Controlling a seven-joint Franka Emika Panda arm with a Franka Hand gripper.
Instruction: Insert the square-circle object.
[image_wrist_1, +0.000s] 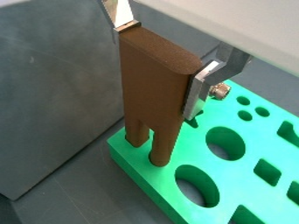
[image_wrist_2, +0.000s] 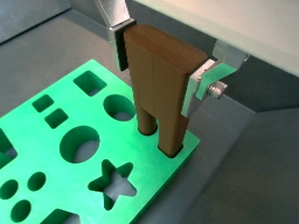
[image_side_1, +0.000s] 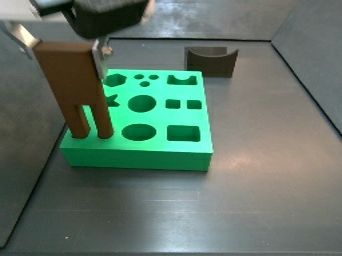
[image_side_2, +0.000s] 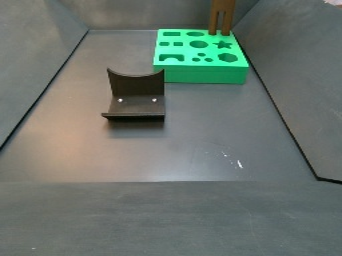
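Note:
The square-circle object is a tall brown block with two legs, one round and one square. It also shows in the other wrist view and in both side views. My gripper is shut on its upper part, silver fingers on both sides. The legs reach down to the corner of the green board with shaped holes, and their ends sit in or on it at the corner. I cannot tell how deep they go.
The dark fixture stands on the grey floor away from the board, also seen in a side view. Grey walls enclose the floor, one close beside the board's corner.

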